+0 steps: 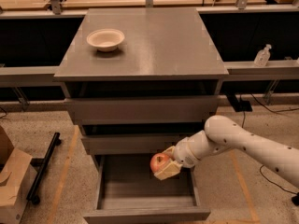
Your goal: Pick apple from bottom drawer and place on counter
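My tool [166, 164] is clamped around the apple [158, 161], holding it over the open bottom drawer [140, 197], toward its right rear and just below the middle drawer [131, 143] front. A white bowl [105, 39] sits on the tabletop [159, 41], left rear.

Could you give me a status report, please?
End effector shut on small red apple, over open grey bottom drawer. White bowl on grey counter, rear left.
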Robot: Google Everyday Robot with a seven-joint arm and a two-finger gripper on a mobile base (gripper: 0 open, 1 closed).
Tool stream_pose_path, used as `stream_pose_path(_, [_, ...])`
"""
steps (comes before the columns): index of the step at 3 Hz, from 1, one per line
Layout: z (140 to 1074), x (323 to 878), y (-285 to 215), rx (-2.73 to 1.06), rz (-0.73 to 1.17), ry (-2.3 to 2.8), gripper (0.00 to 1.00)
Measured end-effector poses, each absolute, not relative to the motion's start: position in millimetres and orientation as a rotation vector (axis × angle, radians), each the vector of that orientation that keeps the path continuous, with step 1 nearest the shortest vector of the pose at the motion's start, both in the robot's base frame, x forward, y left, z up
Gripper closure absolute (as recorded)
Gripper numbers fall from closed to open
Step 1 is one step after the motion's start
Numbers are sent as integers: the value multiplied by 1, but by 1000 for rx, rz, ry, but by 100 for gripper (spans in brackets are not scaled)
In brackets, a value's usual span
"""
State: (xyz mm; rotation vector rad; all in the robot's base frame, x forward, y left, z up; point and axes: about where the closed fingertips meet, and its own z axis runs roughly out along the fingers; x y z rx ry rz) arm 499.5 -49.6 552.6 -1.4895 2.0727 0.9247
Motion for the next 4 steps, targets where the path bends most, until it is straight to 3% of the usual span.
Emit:
stream_pose_path(1, [638, 518, -44, -1578, 779, 2055, 100])
stream_pose_path(4, [669, 526, -48, -1551, 731, 2017, 100])
